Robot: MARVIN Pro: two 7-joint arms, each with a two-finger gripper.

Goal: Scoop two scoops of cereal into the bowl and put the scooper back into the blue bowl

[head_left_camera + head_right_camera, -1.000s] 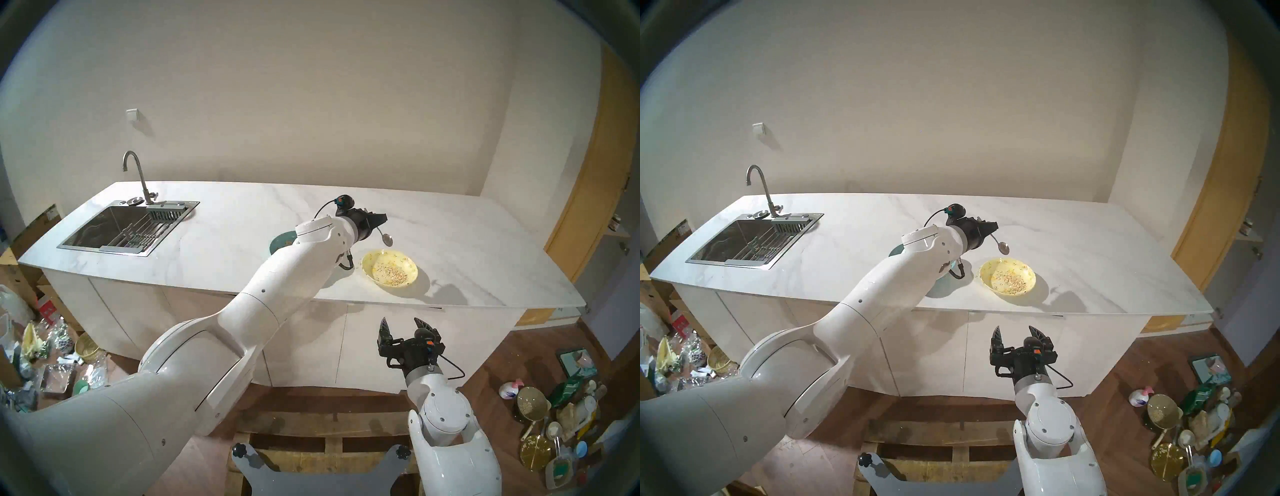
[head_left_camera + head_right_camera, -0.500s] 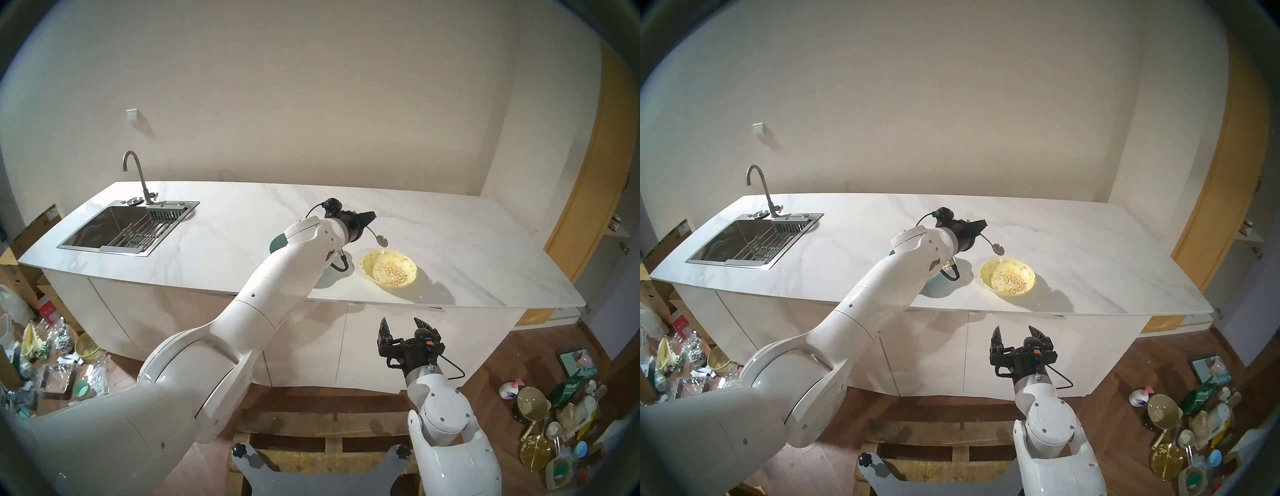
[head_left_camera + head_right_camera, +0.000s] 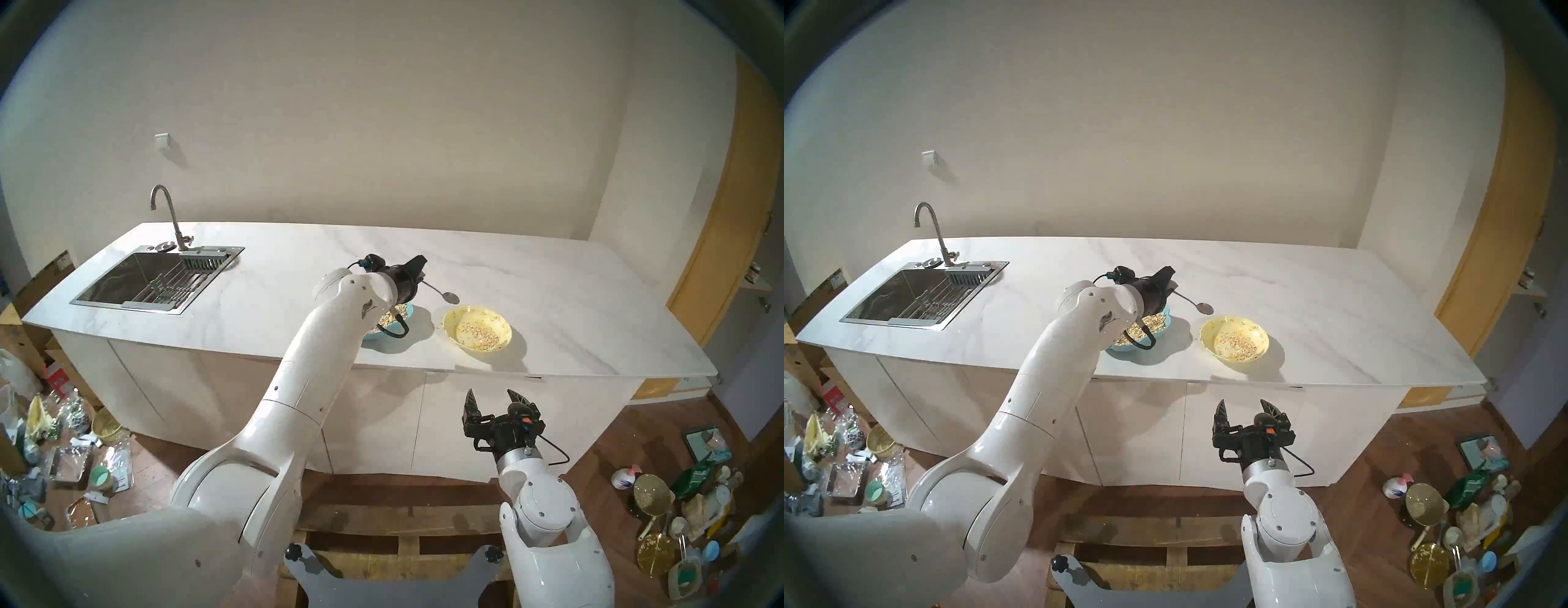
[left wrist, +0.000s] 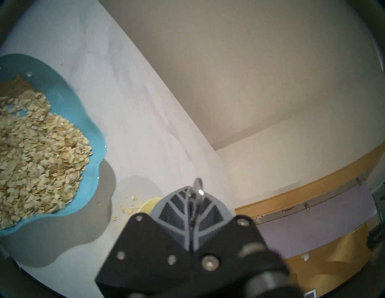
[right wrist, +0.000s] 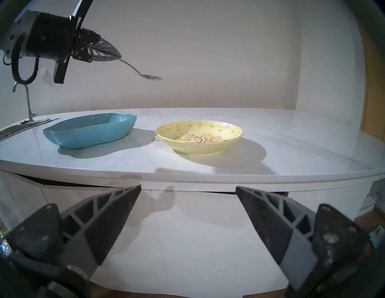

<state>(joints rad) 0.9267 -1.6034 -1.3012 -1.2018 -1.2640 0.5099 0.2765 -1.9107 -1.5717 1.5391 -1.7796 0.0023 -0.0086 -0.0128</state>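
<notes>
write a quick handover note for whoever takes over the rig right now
Left claw: shut on the spoon, held in the air over the counter, head empty.
Right claw: open, idle below the counter edge.
Blue bowl holds the cereal heap; yellow dish beside it has some cereal.
Scoop count can't be told.
Left: any remaining scoop, then spoon into the blue bowl.

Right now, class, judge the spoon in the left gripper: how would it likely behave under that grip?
The spoon looks like thin shiny metal, so probably stiff yet slippery. The left gripper pinches only the handle's end, so the spoon may pivot. Its shallow head holds the loose cereal poorly if tilted.
</notes>
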